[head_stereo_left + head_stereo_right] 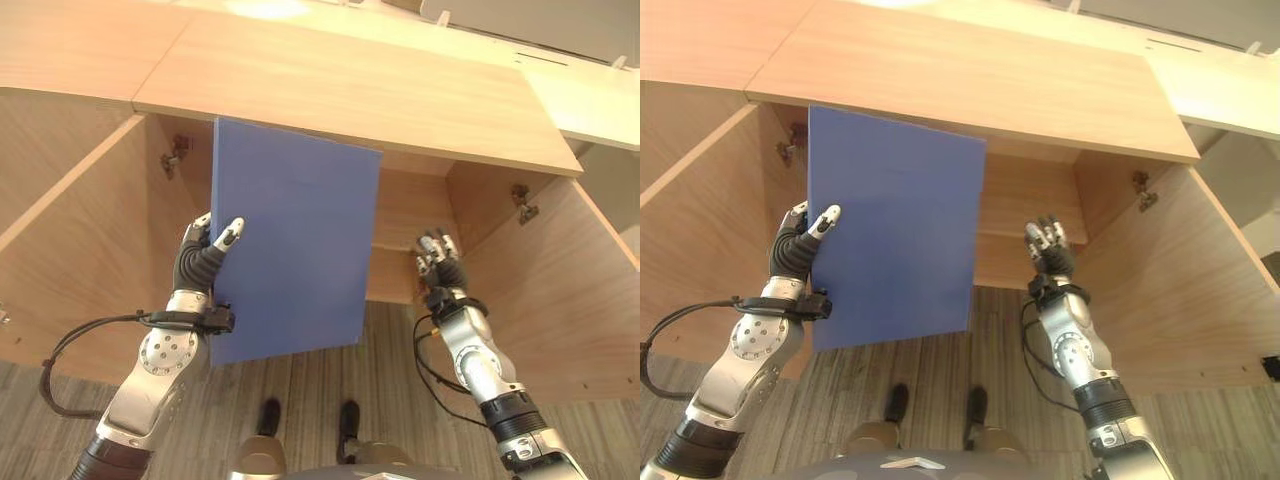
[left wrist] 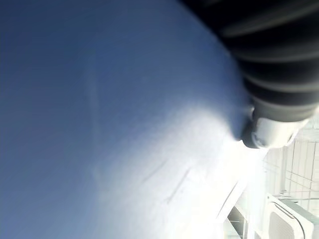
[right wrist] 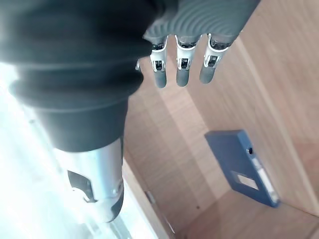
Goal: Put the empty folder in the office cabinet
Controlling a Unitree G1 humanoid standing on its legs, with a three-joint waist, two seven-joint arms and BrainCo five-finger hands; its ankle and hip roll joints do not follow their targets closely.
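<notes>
Both head eyes look down into the open cabinet [image 1: 350, 90]; each wrist camera peers closely along its hand.

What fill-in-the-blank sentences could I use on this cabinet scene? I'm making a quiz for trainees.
1. The blue folder is held by the robot's ____ hand.
2. The right hand holds ____.
3. Both doors of the wooden cabinet stand ____.
4. The held folder's colour is ____.

Missing words: left; nothing; open; blue
</notes>
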